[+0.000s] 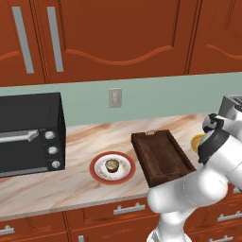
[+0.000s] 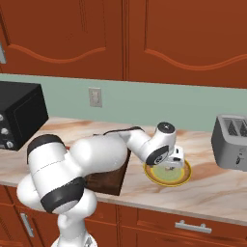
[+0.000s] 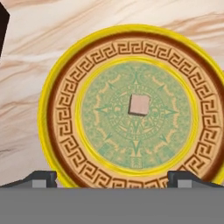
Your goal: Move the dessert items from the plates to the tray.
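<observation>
Tool point(image 3: 112, 179) fingers spread, above the yellow-rimmed plate point(image 3: 57, 87) (marble counter point(image 1: 80, 137), red cabinets point(image 1: 118, 33)).

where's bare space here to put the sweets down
The tray is bare inside, between the red-rimmed plate holding the cupcake and the yellow plate. Bare counter runs behind the red-rimmed plate, beside the oven. It is crowded over the yellow plate, where the open tool hovers above the pale piece.

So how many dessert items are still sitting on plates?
2. The brown cupcake sits on the red-rimmed white plate; the small pale beige piece lies centred on the yellow-rimmed green plate, below the hand.
</observation>
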Robot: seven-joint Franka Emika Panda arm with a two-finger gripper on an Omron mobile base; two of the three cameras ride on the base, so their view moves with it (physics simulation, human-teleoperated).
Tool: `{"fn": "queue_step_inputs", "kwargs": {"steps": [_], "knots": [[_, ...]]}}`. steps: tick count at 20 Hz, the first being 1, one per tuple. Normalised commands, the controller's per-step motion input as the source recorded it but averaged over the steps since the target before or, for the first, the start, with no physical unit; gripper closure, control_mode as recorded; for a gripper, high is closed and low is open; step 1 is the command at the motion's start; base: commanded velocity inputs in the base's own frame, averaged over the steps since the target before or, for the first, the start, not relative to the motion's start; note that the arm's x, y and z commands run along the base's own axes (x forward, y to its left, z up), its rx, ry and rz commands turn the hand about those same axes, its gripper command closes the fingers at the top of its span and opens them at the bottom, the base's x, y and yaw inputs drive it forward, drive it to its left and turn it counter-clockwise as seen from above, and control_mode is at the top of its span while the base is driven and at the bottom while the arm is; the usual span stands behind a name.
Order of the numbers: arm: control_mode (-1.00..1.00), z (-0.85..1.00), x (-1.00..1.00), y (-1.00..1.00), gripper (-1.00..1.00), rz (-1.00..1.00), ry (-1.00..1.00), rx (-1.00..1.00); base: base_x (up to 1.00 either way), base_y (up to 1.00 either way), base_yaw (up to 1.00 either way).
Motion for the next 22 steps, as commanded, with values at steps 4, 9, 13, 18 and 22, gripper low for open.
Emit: {"fn": "queue_step_inputs", "kwargs": {"steps": [4,9,13,18,22], "knots": [[-1.0,-0.01,0.08,-0.16,-1.0,0.0,0.0,0.01,0.0,0.0,0.0],[-1.0,-0.03,0.09,-0.11,-1.0,0.0,0.0,0.0,0.0,0.0,0.0],[-1.0,-0.06,0.11,-0.06,-1.0,0.0,0.0,0.0,0.0,0.0,0.0],[-1.0,-0.08,0.05,-0.02,-1.0,0.0,0.0,0.0,0.0,0.0,0.0],[-1.0,-0.13,0.03,0.0,-1.0,0.0,0.0,0.0,0.0,0.0,0.0]]}}
